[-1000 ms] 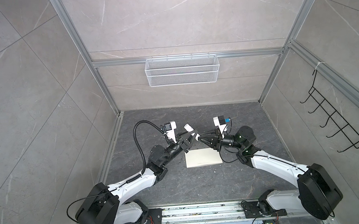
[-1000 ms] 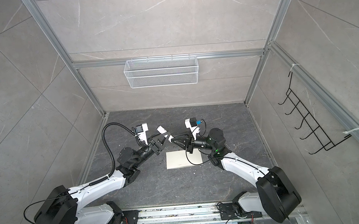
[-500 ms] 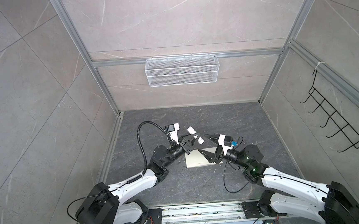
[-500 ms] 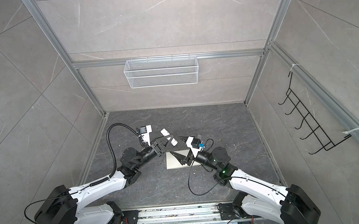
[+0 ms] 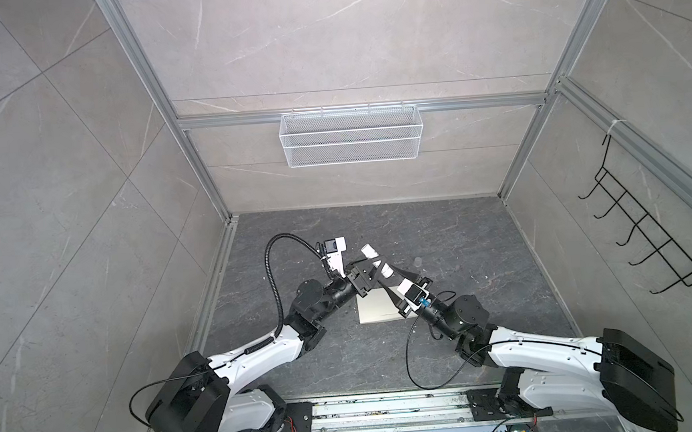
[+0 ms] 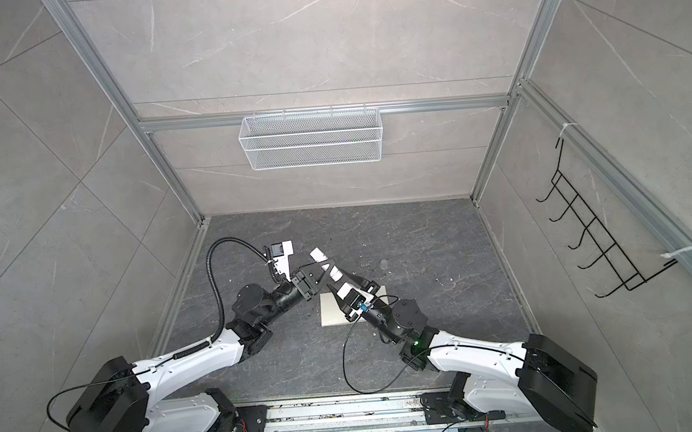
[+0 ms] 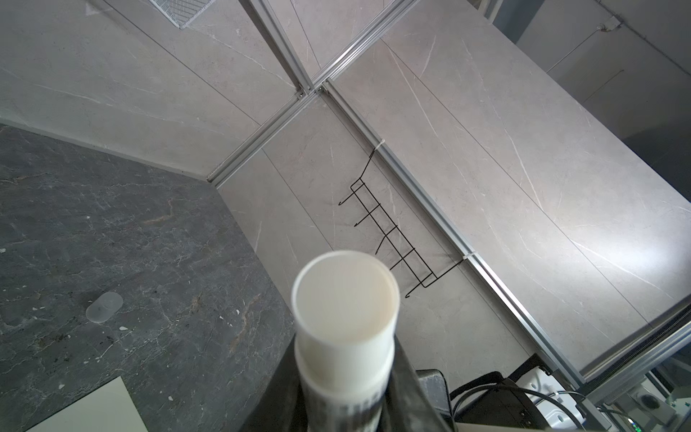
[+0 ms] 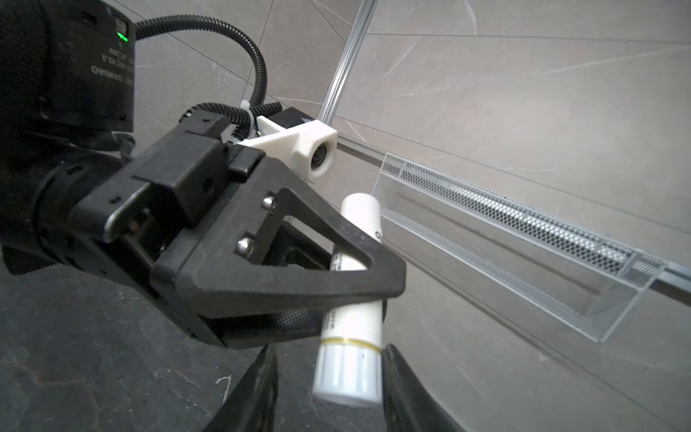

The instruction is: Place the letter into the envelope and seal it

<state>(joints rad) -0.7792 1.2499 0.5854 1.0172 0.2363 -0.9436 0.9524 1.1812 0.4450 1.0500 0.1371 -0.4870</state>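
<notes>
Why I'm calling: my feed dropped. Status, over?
Left gripper shut on white tube, held aloft. Right gripper open, straddling its ringed end. Envelope flat beneath; letter unseen. Nothing blocking.

Envelope [image 5: 374,313]: cream-white paper rectangle, lying flat on dark counter [image 5: 462,238], sitting near counter's middle, slightly toward 6 o'clock. Long edges running roughly 9 to 3 o'clock. Showing in both top views [image 6: 331,312]; 9 o'clock end and 6 o'clock edge lying in clear sight, 3 o'clock part staying hidden. Upper face looking plain. Flap state: cannot tell. One pale corner showing in left wrist view [image 7: 86,407], resting flush on counter.
</notes>
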